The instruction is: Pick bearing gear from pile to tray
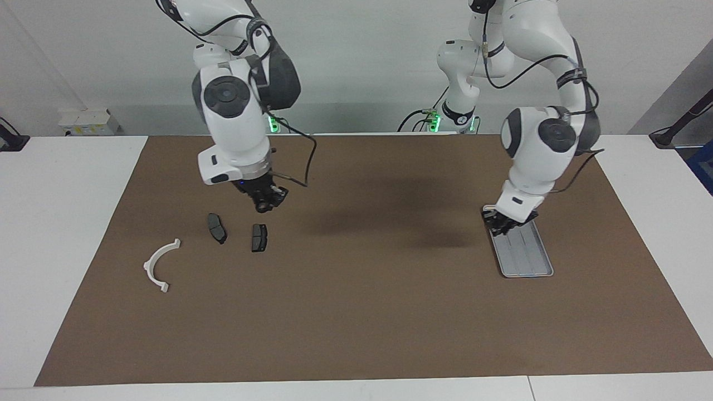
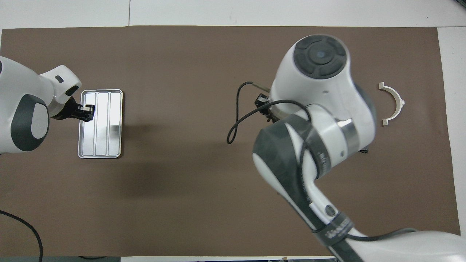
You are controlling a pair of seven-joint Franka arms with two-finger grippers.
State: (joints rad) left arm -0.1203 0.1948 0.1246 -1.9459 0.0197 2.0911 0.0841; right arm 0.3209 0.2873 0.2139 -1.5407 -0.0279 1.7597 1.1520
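Facing view.
- My left gripper (image 1: pixel 506 224): low over the end of the tray (image 1: pixel 529 260) nearer to my bases, fingertips slightly apart. Whether a small part sits between them, I cannot tell.
- Tray: flat silver-grey metal, ribbed floor, on the brown mat (image 1: pixel 362 312) toward my left arm's end of the table.
- My right gripper (image 1: pixel 266 204): raised over the mat, above and nearer to my bases than the two brake pads. Whether its fingers are apart or together, I cannot tell; nothing is seen hanging from it.
- Brake pad, first (image 1: pixel 216 228): dark grey, flat on the mat, toward my right arm's end.
- Brake pad, second (image 1: pixel 259 238): dark grey, just beside the first, not touching it.
- White half-ring arc (image 1: pixel 158 264): on the mat, farther from my bases than the pads and closer to my right arm's end.

Overhead view.
- My left gripper (image 2: pixel 87 112): over the rim of the tray (image 2: pixel 116 123) on the side toward the table's end, fingertips slightly apart.
- My right gripper (image 2: pixel 264 105): mostly covered by my own right arm; dark tip and cable show.
- White half-ring arc (image 2: pixel 395 103): clear of my arm.
- Brake pads: hidden under my right arm.
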